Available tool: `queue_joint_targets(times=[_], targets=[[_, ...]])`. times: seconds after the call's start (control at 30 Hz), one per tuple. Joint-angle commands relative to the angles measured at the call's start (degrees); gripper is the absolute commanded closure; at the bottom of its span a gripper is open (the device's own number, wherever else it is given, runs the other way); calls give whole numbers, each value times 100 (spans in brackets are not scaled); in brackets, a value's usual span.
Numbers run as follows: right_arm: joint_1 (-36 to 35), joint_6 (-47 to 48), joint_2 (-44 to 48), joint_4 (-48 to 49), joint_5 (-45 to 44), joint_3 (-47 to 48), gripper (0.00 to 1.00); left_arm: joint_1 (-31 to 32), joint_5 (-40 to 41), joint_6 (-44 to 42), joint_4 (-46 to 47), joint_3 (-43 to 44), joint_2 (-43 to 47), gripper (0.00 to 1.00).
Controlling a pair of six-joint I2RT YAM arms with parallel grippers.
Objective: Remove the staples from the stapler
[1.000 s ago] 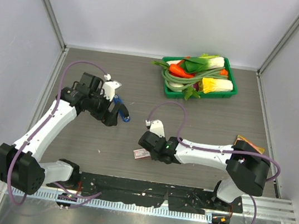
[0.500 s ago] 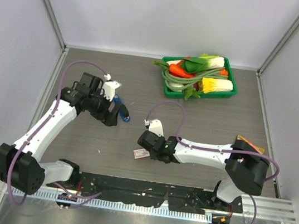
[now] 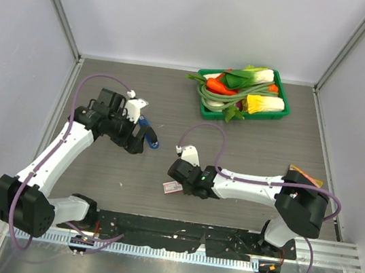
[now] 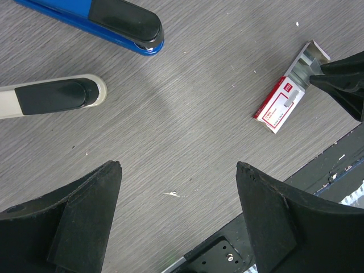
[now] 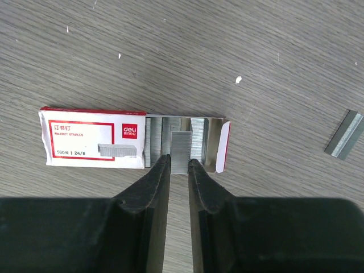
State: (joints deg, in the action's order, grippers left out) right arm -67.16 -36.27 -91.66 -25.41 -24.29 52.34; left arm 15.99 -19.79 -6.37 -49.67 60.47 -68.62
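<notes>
Staples and right fingers: you have the staples [image 5: 182, 146] caught by their near end between the tips of the right gripper [image 5: 179, 164]; the rest of the strip sticks out past the fingers.
Right fingers: drawn nearly together, pinching the staples, with only the strip's width between the tips.
Where the staples are: over the slid-out tray of the staple box [image 5: 91, 139], which lies flat on the table [image 5: 256, 45] near its front edge. Whether the strip rests on the rows in the tray or hangs just above them, you cannot tell.
Look of the staples: a short, flat, silvery-grey bar with fine lines along it, narrower than the tray and the same tone as the rows packed there.
Staple box: white sleeve with a red border and red label, its tray pulled out towards the right of the wrist view.
Loose strip [image 5: 344, 141]: a second grey strip lying tilted on the table, well apart from the box.
Left gripper [image 4: 177, 166]: your left fingers are spread wide, holding nothing, above bare table.
Staplers: a blue stapler [image 4: 108, 20] and a white stapler [image 4: 54, 98] lie side by side, apart from each other, beyond the left fingers.
</notes>
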Motion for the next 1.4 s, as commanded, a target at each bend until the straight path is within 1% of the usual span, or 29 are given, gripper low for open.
queue_joint_targets(times=[0.0,0.37,0.7,0.9,0.93,1.03,1.13,1.37], targets=[[-34,-3,7,-8,-32,207,75,-26,-165,31,36,53,94,15],[-34,-64,8,-26,56,172,73,-26,-157,22,1,70,112,15],[-34,67,368,-359,-277,470,73,-26,-183,22,-8,70,94,15],[88,112,298,-421,-488,532,84,-26,-174,39,19,79,94,15],[132,112,289,-421,-506,515,88,-26,-174,48,27,71,77,15],[281,103,306,-386,-436,444,95,-26,-192,48,45,53,42,15],[326,112,298,-351,-348,418,99,-17,-227,31,71,44,7,15],[326,50,104,-210,-190,400,99,1,-359,-31,124,-17,-169,15]])
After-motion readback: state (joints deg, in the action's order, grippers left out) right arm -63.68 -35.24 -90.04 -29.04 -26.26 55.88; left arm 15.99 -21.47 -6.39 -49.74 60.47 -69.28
